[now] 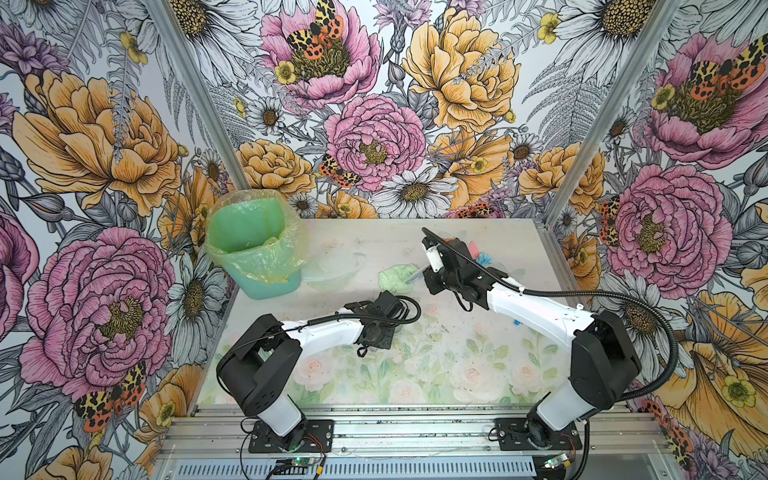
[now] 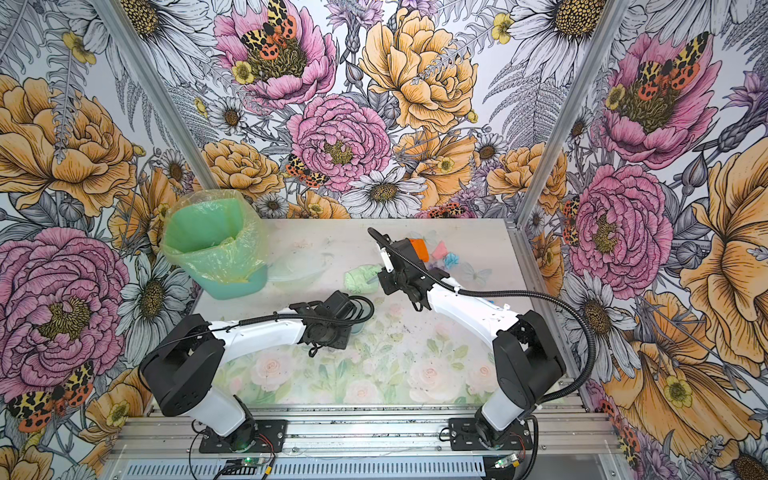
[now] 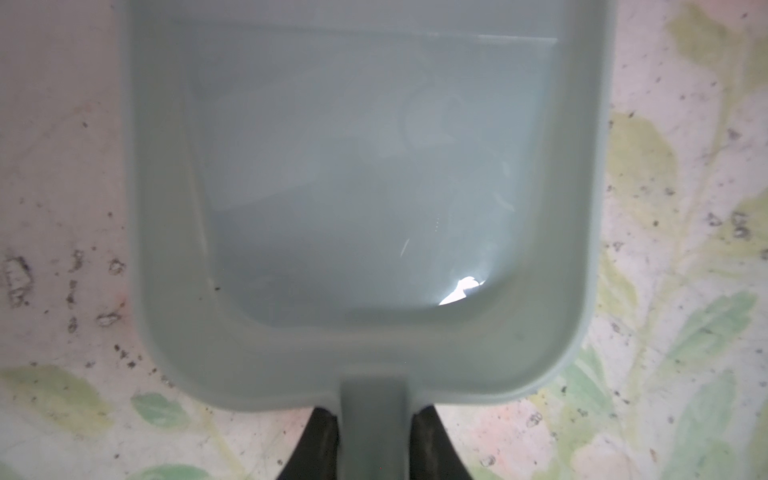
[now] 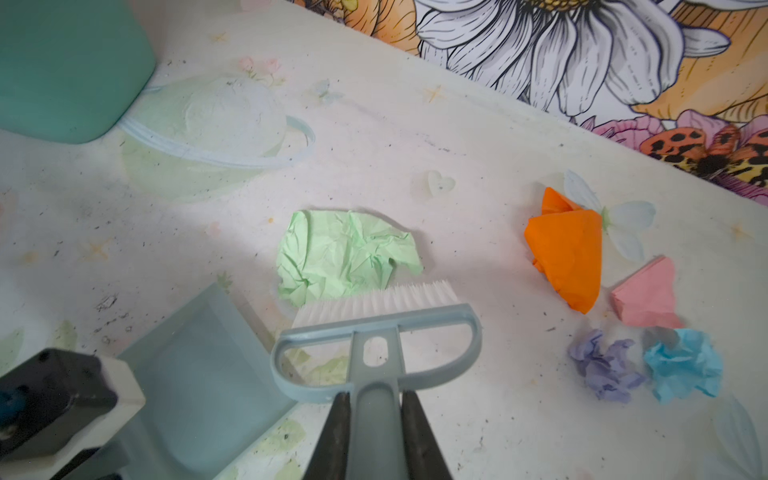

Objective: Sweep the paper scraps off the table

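Grip: right claw clamped on brush handle. The left claw is clamped on the dustpan handle, pan low on tabletop. Bristles sit at edge of pale green scrap; 4 other paper scraps lie apart, nearer the wall. Judgement: press bristles down and drag the scrap straight to the pan lip, with the pan steady.

Bright soft light; glare on blurred dustpan

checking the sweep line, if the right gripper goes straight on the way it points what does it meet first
The pale green crumpled paper wad: the white bristles of the grey-blue plastic hand brush in the right gripper look right against it, depth unclear.
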